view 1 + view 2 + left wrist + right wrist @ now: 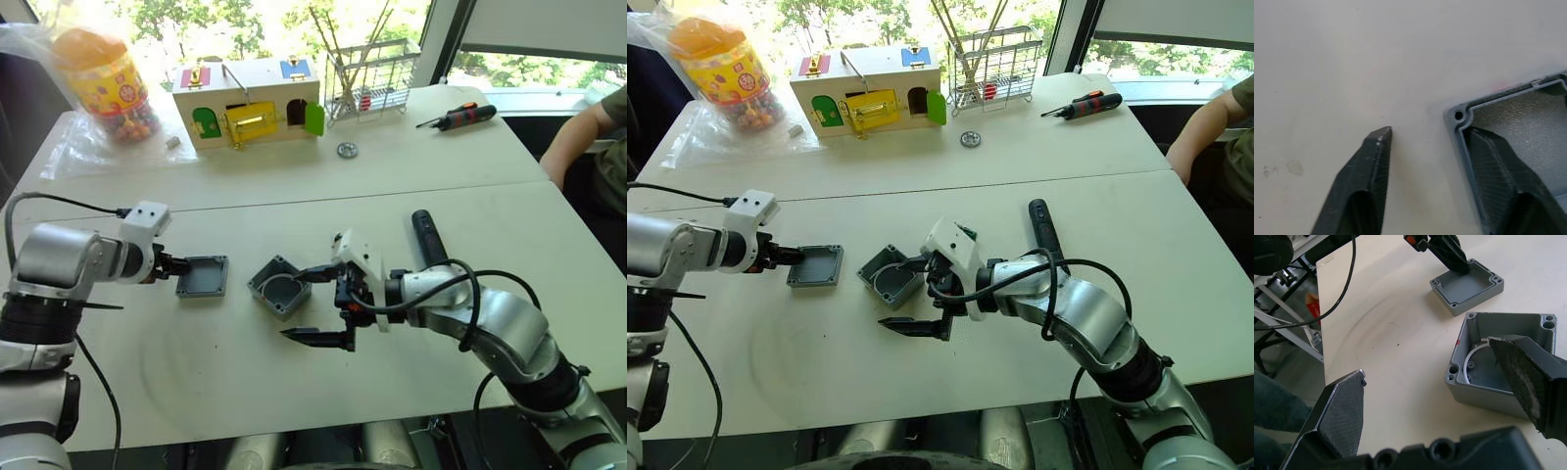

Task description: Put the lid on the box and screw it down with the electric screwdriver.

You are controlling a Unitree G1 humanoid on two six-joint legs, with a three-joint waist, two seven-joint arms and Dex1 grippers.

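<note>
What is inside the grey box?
Inside the box is a white curved piece. One of the right gripper's fingers covers part of the inside, so the rest cannot be seen.

Robot test lab: white tables (294, 186) by windows, toy house (250, 110), hand screwdriver (458, 117)

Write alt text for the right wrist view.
The open right gripper straddles one wall of the grey box, one finger over its inside, the other out over the table. Beyond, the left gripper reaches over the rim of the upturned lid.
</note>
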